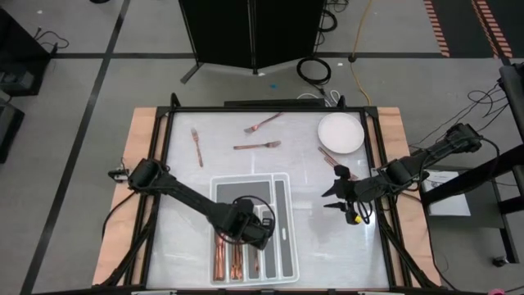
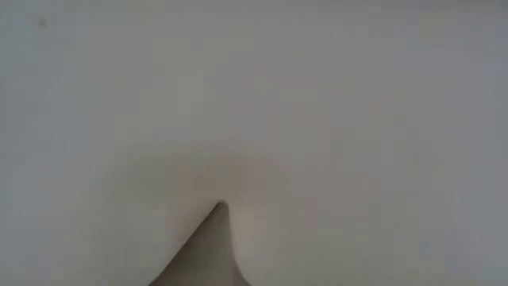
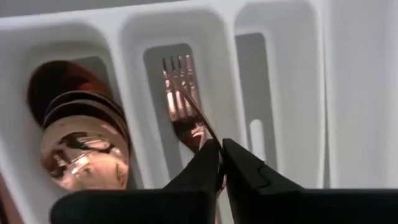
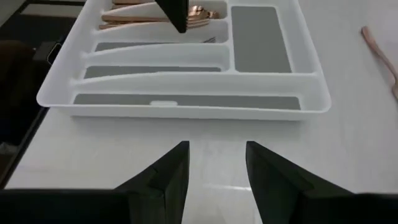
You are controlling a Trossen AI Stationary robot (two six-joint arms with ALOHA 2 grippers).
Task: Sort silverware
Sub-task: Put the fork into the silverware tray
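Jaws pinching a fork (image 3: 186,102) — left gripper (image 3: 222,163) over tray (image 3: 323,93), right gripper (image 4: 216,163) open.

White plastic divided tray (image 4: 186,109) with grey-floored compartments on a pale table, copper cutlery (image 4: 134,17) in its far compartments, a dark gripper tip (image 4: 177,14) above them, right gripper (image 4: 217,163) fingers apart in front, one copper utensil (image 4: 382,59) beside the tray

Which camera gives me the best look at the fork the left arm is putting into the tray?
The left wrist view: the fork is mid-frame, tines and neck clear, lying in a tray slot at the left gripper. The high view hides it under the arm. The right wrist view shows only tine tips. The low view shows nothing of it.
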